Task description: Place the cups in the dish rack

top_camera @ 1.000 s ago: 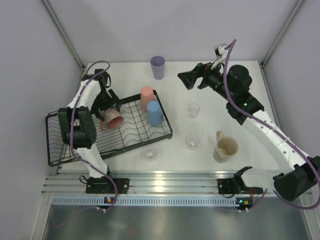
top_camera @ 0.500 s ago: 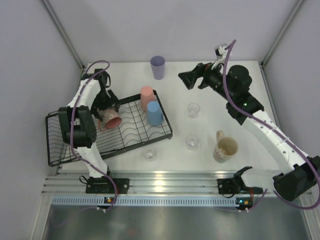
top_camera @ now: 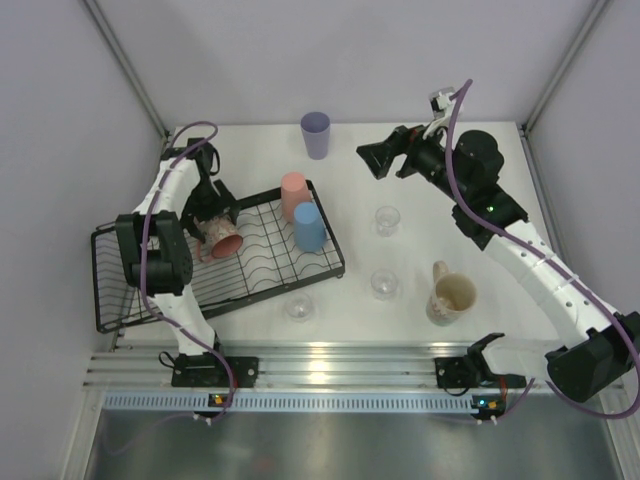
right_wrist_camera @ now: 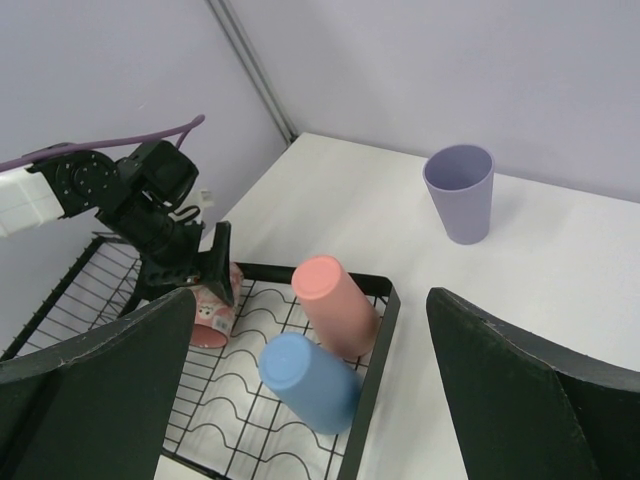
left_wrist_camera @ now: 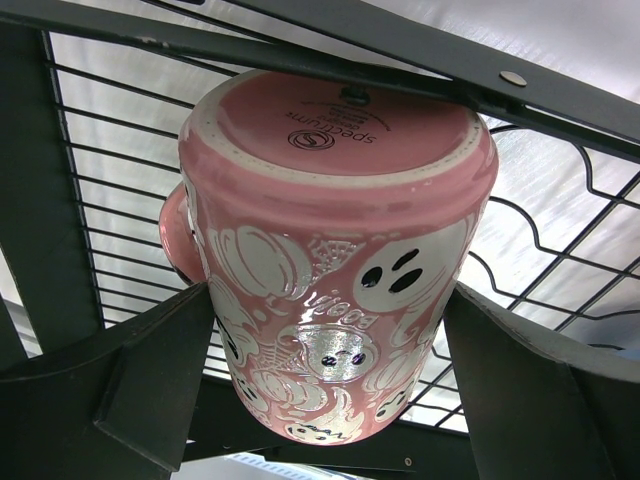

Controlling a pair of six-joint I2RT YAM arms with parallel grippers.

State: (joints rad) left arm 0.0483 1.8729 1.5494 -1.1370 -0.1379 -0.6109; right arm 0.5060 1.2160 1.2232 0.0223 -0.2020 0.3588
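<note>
Top view: you are seeing the left pincer (top_camera: 217, 218) over the pink mug (top_camera: 227, 242), which is lying in the dish rack (top_camera: 120, 300). The right pincer (top_camera: 368, 160) is hovering with its jaws spread apart.

Left wrist view: the mug base is showing "spectrum". The fingers (left_wrist_camera: 130, 380) are flanking the mug widely, and you cannot tell whether they are clamping it.

Right wrist view: the salmon tumbler (right_wrist_camera: 335, 305) and blue tumbler (right_wrist_camera: 308, 382) are standing upside down in the rack.

Left arm (top_camera: 168, 192) and right arm (top_camera: 540, 275): white link shells, black joint housings, black bases. Purple cable (top_camera: 455, 150) runs along each. Right gripper (top_camera: 372, 160) all black, with broad wedge-shaped fingers (right_wrist_camera: 540, 400).
</note>
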